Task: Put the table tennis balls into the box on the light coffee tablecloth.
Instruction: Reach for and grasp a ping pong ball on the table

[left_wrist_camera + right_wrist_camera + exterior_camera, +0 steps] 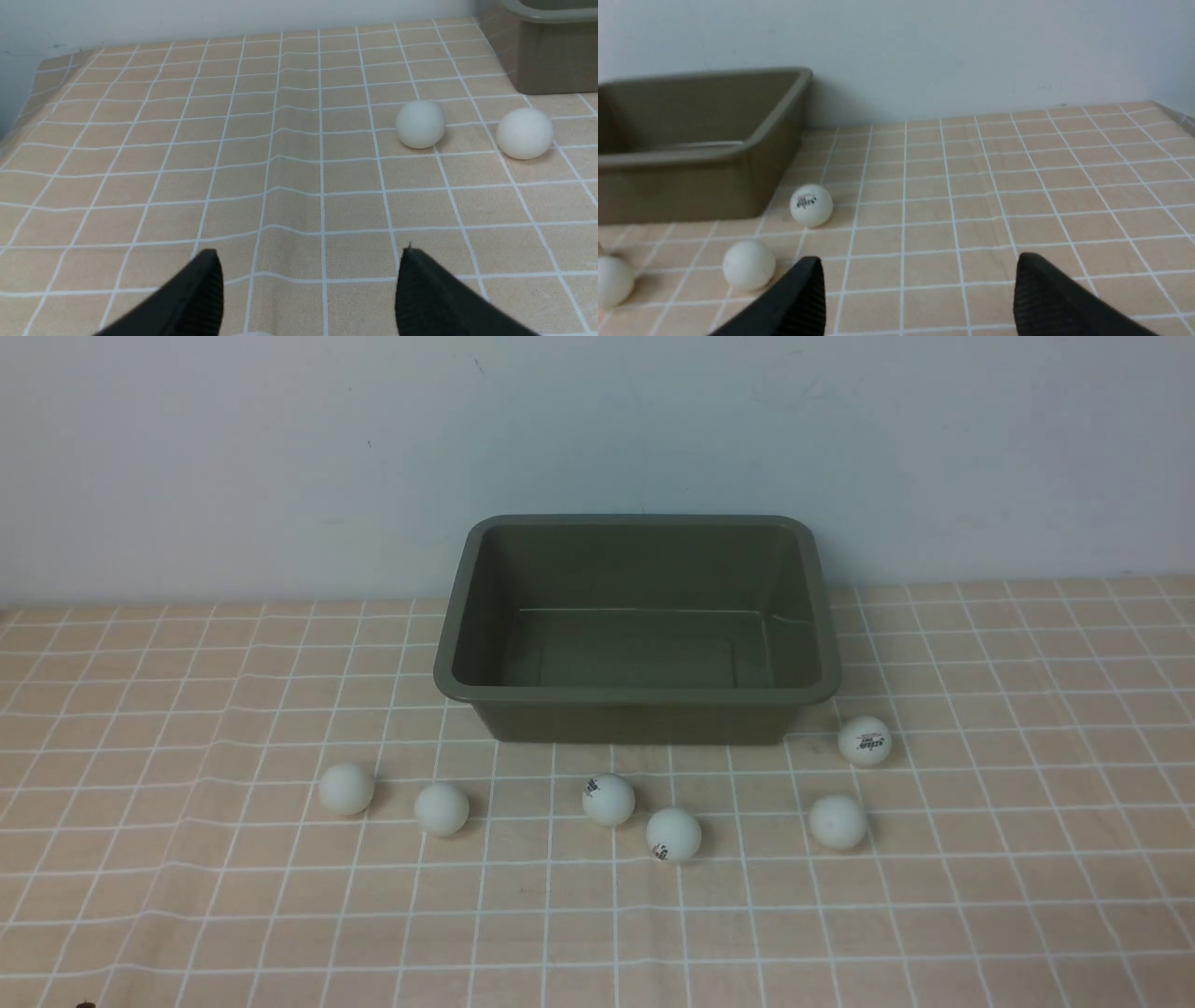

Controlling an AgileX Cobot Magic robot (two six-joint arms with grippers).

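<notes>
The dark olive-green box [638,695] stands empty at the back middle of the light coffee tablecloth [187,896]. Several white table tennis balls lie in front of it: two at the left [346,789] [442,808], two in the middle [609,800] [673,833], two at the right [837,821] [864,741]. Neither arm shows in the front view. My left gripper [308,261] is open over bare cloth, short of two balls [420,124] [524,133]. My right gripper [917,270] is open with nothing between its fingers, a ball [748,264] beside one fingertip and a printed ball [811,205] near the box [691,154].
A pale wall [597,429] rises right behind the box. The cloth has a wrinkle ridge [275,154] in the left wrist view and drops off at its far corner [28,93]. Another ball [612,280] sits at the right wrist view's border.
</notes>
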